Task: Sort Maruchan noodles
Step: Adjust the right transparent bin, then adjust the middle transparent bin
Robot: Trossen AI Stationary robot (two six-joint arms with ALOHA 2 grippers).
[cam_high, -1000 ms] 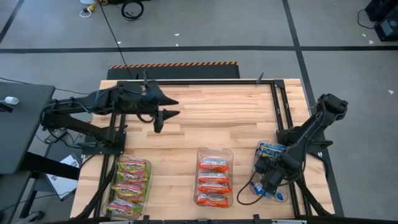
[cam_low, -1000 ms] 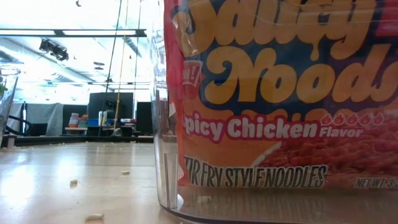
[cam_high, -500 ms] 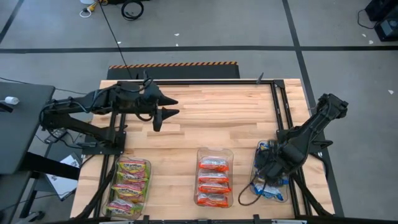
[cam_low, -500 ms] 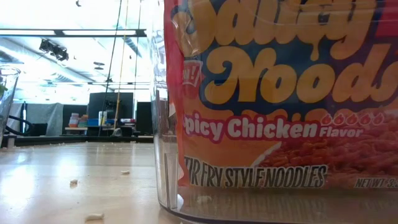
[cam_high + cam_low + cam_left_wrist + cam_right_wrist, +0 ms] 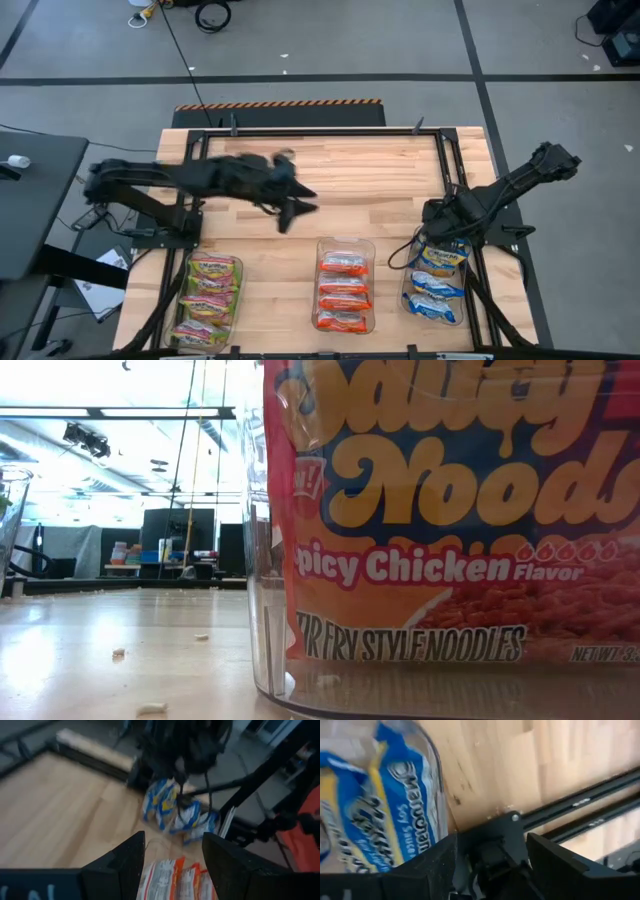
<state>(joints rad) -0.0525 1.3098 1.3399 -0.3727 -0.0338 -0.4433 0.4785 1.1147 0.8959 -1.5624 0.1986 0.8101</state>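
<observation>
We see the left gripper (image 5: 290,210) open and empty mid-table; the right gripper (image 5: 432,214), open, empty, hovers at the right edge above the blue-and-yellow packets (image 5: 437,280).

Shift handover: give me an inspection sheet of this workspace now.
Surface: wooden table, crumbs on it in the low view.
Job's things: green packets in left bin, orange packets in middle bin, blue packets in right bin.
Clutter: nothing seen loose on the table.
Grippers: left gripper open, empty, over mid-table; right gripper open, empty, above the blue bin.
Cables: black cable on the floor behind.
Surroundings: grey floor, striped tape at the far edge.
</observation>
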